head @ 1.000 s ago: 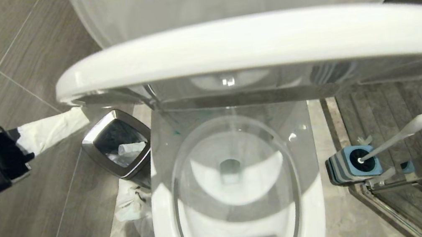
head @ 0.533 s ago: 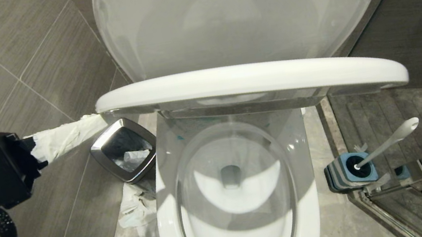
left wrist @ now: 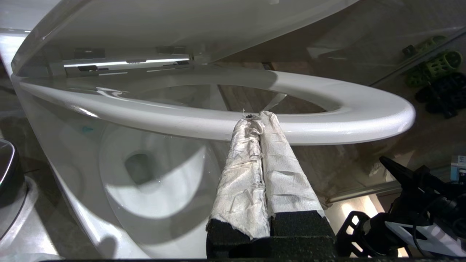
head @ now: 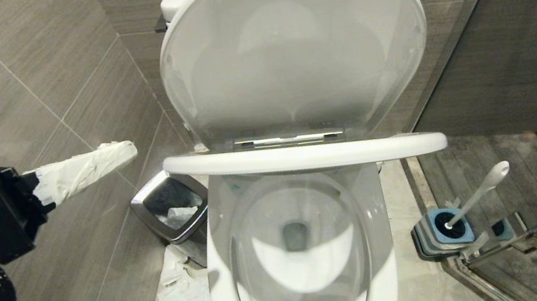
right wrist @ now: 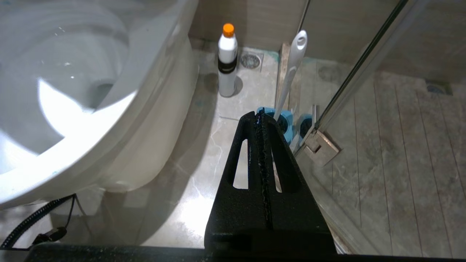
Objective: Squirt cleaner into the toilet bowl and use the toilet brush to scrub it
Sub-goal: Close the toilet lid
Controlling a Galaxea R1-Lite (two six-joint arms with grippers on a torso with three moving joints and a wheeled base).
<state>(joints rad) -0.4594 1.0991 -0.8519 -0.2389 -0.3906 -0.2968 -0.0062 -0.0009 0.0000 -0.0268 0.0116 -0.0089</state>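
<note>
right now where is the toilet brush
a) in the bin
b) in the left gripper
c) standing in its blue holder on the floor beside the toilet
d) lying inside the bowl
c: the toilet brush stands with its head down in the blue holder on the floor beside the toilet bowl, and neither gripper touches it.

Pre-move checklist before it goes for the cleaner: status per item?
1. Lid up: ok.
2. Seat fully raised: not ok, it hangs level over the toilet bowl.
3. Left hand free: ok, shut, empty, paper-wrapped fingers at the seat's edge.
4. Right hand free: ok, shut, empty.
5. Cleaner bottle upright on the floor, capped: ok.
6. Toilet brush in its holder: ok.
</note>
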